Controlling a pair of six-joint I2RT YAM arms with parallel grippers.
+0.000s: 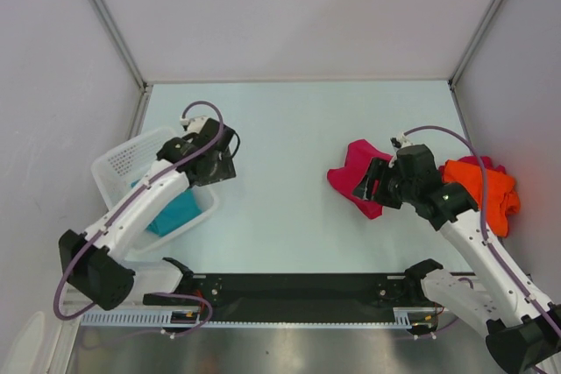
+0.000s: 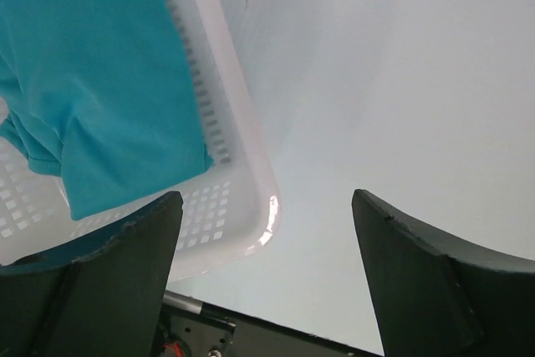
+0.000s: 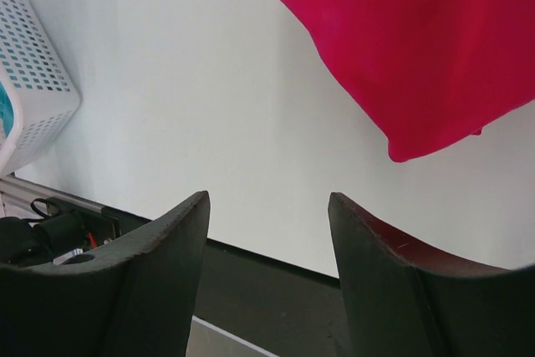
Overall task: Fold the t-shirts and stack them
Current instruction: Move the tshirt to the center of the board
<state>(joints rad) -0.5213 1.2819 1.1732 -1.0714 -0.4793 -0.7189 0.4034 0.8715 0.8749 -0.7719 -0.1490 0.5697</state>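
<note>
Left jaws and right jaws both hang wide open, holding nothing. Pretty much nothing's done yet imo: teal t-shirt (image 2: 92, 81) sits bunched in the white basket (image 2: 248, 165) at the left of the bench (image 1: 289, 129), crimson-pink t-shirt (image 3: 418, 48) and orange t-shirt (image 1: 495, 192) lie crumpled on the right, with the right arm (image 1: 473, 236) crossing between them.

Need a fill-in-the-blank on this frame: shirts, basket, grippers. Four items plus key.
1. The teal t-shirt lies inside the white mesh ____.
2. The right gripper is beside the crimson-pink t-shirt, its jaws ____ and empty.
3. In the top view, the orange t-shirt lies to the ____ of the crimson-pink t-shirt.
4. The left gripper has its jaws apart and holds ____.
Missing words: basket; open; right; nothing.
</note>
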